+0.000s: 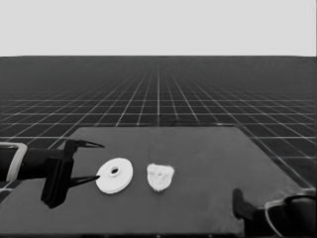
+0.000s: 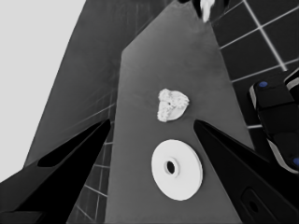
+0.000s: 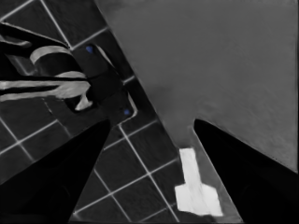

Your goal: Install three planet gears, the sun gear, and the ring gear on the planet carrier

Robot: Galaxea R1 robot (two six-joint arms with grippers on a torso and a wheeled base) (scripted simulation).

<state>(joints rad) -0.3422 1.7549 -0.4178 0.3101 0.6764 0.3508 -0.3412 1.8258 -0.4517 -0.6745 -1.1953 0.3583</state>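
Note:
The larger round part (image 1: 114, 175), a flat white disc with a small centre hole, lies on the table's left half; the left wrist view shows this disc (image 2: 177, 170) too. To its right sits a lumpy white cluster (image 1: 160, 177) (image 2: 172, 104): the smaller round part with toothed gears on it, which I cannot tell apart one by one. My left gripper (image 1: 101, 161) (image 2: 152, 121) stands open at the table's left end, its nearer fingertip close to the disc's edge, holding nothing. My right gripper (image 3: 152, 120) is open over the table's near right corner.
A thin white piece (image 3: 196, 186) lies at the table's corner by the right gripper. The right arm (image 1: 277, 213) fills the lower right corner of the head view. In each wrist view my other gripper, dark with blue marks (image 2: 275, 107) (image 3: 103, 79), shows past the table's edge.

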